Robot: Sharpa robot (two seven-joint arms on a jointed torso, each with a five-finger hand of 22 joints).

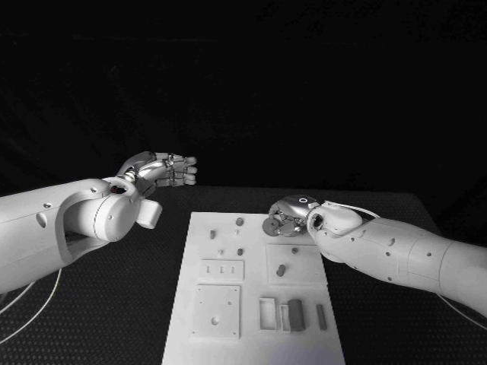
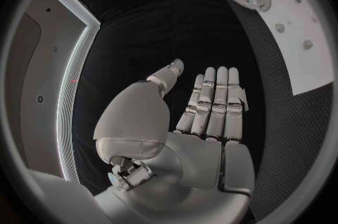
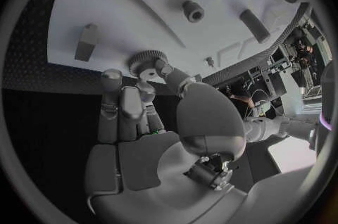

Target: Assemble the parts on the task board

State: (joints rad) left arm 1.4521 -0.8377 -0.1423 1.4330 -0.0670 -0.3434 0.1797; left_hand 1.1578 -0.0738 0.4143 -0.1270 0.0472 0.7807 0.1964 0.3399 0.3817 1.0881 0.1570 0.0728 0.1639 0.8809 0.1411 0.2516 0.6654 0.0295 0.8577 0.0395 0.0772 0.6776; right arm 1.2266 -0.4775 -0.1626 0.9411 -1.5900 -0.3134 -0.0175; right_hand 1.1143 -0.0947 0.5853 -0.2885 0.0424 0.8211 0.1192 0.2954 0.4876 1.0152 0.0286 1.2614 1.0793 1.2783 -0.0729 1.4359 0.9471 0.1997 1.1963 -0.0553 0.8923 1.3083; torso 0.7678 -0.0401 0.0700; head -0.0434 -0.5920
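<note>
Gear (image 3: 146,60) pinched by right robot hand (image 1: 288,218) at board edge (image 1: 268,214).

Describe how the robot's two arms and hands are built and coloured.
Both arms are smooth white shells with small dark dots and rounded joint housings. The left hand and right hand are silver metal with segmented fingers and pale fingertip pads. Thin pale cables run beside each arm down to the table.

A black table (image 1: 112,334) with a dotted surface — behind it only darkness (a pale lit strip (image 2: 70,94) edges one wall).
</note>
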